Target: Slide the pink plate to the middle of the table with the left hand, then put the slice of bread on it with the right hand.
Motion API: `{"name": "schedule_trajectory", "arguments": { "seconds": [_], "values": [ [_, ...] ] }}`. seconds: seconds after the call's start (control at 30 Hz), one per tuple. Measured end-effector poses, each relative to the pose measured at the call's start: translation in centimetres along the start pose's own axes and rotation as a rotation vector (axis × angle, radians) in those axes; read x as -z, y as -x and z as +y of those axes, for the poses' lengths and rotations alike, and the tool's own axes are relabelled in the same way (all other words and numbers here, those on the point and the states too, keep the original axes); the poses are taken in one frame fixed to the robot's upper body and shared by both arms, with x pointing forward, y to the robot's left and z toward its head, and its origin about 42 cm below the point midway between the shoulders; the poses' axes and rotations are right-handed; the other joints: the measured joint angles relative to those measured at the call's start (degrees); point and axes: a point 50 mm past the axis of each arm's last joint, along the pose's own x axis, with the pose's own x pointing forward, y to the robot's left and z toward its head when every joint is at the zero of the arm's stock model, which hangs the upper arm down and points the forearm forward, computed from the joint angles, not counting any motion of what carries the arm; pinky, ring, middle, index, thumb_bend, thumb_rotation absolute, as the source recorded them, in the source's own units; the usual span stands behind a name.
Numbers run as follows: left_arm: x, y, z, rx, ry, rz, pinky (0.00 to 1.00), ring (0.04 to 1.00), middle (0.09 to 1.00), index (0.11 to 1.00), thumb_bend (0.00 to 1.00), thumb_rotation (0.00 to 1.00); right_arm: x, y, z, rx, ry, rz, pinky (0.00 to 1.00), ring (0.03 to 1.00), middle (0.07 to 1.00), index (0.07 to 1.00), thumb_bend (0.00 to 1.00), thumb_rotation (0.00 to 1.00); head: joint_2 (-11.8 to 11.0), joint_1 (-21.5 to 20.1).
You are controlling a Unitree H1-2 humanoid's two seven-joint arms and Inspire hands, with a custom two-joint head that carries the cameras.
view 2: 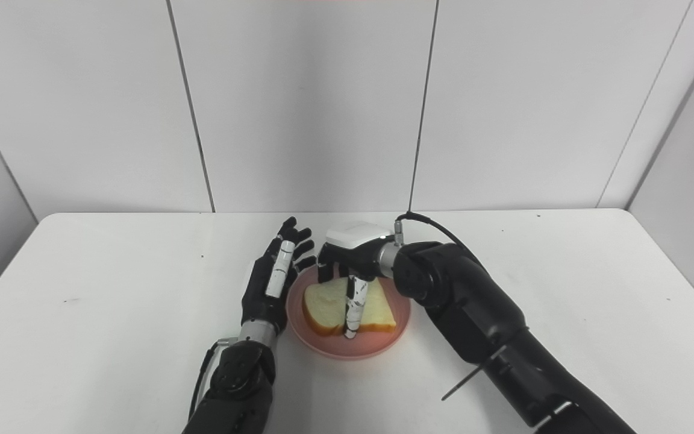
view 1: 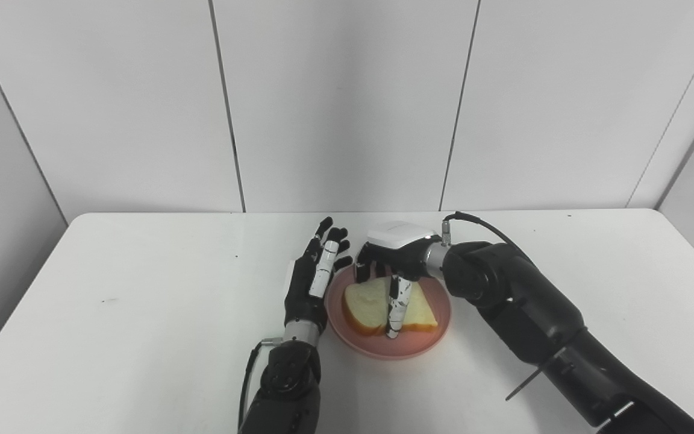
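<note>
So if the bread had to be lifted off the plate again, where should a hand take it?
Probably by the crust edges of the bread, pinched from above: it lies flat on the plate, whose raised rim blocks a side approach.

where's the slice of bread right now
The pale slice of bread lies on the round pink plate mid-table, under the right hand.

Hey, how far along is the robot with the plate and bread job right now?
Nearly finished. The pink plate sits around the middle of the table, and the slice of bread already lies on it. The right hand is over the bread with fingers on either side of it, so letting go is what remains. The left hand is open beside the plate's left rim.
</note>
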Motion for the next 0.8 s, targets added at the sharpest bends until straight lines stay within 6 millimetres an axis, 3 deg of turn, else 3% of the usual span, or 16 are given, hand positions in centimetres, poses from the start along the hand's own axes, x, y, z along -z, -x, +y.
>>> {"name": "schedule_trajectory", "arguments": {
  "seconds": [0.1, 0.3, 0.57, 0.8],
  "values": [
    [0.0, 0.1, 0.0, 0.001, -0.001, -0.001, 0.75, 0.842, 0.842, 0.893, 0.79, 0.79, -0.1, 0.0, 0.3, -0.004, 0.011, 0.003, 0.68, 0.801, 0.83, 0.726, 0.99, 0.26, 0.09, -0.09],
    [0.0, 0.1, 0.0, 0.002, -0.001, -0.001, 0.73, 0.841, 0.832, 0.893, 0.79, 0.79, -0.2, 0.1, 0.4, -0.007, 0.023, 0.006, 0.74, 0.837, 0.857, 0.765, 1.0, 0.39, 0.0, -0.26],
    [0.1, 0.1, 0.0, 0.001, -0.002, 0.004, 0.75, 0.833, 0.838, 0.889, 0.79, 0.77, 0.0, 0.4, 0.3, 0.0, -0.002, 0.005, 0.68, 0.833, 0.863, 0.762, 1.0, 0.38, -0.09, -0.44],
    [0.0, 0.1, 0.1, -0.003, 0.007, 0.0, 0.77, 0.826, 0.842, 0.885, 0.81, 0.76, -0.2, 2.2, -1.1, 0.008, -0.025, -0.01, 0.73, 0.845, 0.854, 0.77, 1.0, 0.35, 0.0, -0.62]
  ]
}}
